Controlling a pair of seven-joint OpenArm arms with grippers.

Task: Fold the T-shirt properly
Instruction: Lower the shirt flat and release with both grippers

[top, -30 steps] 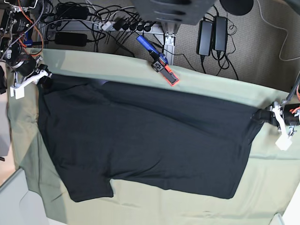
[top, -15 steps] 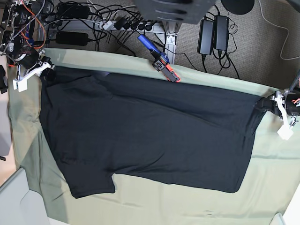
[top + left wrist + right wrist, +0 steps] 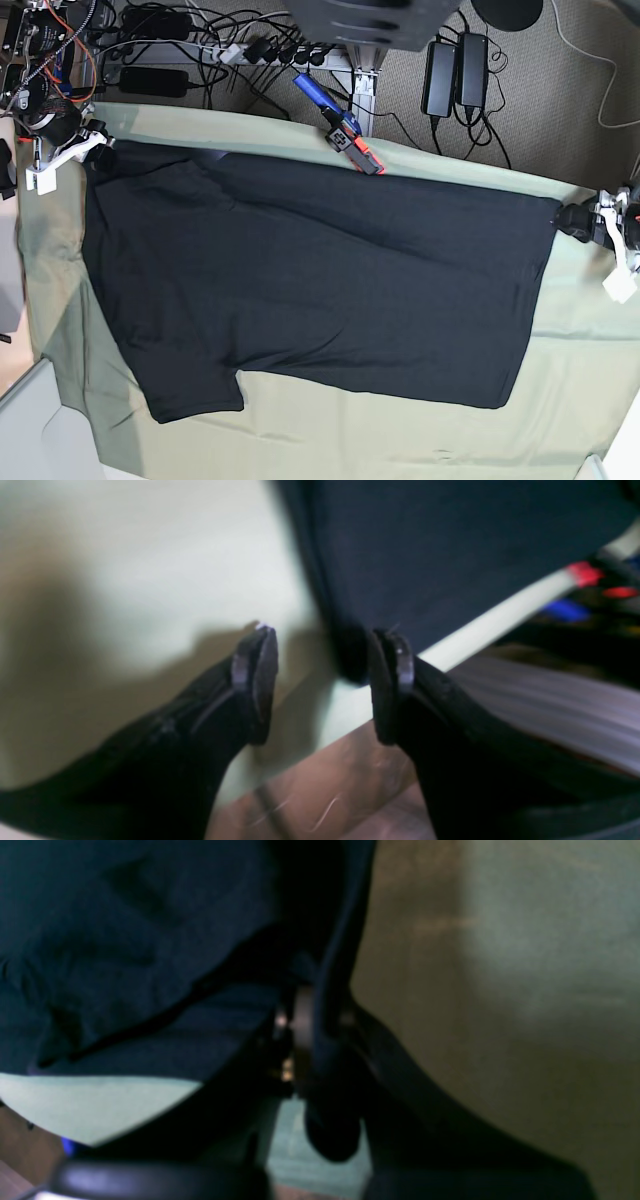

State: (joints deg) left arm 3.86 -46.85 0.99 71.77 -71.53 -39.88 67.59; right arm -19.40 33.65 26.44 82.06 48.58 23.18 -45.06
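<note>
The whole counter (image 3: pixel 300 440) is seen from overhead in the base view, while opposite corners of the T-shirt (image 3: pixel 310 290) are viewed close, seemingly obliquely downward, past each wrist camera's blurred jaws.

A pale green cloth (image 3: pixel 300 440) covers the table. At its far edge lies a blue and orange tool (image 3: pixel 338 124). Behind it, on the carpet (image 3: pixel 540 110), are black cables (image 3: pixel 200 45) and two black power adapters (image 3: pixel 453 75).
</note>
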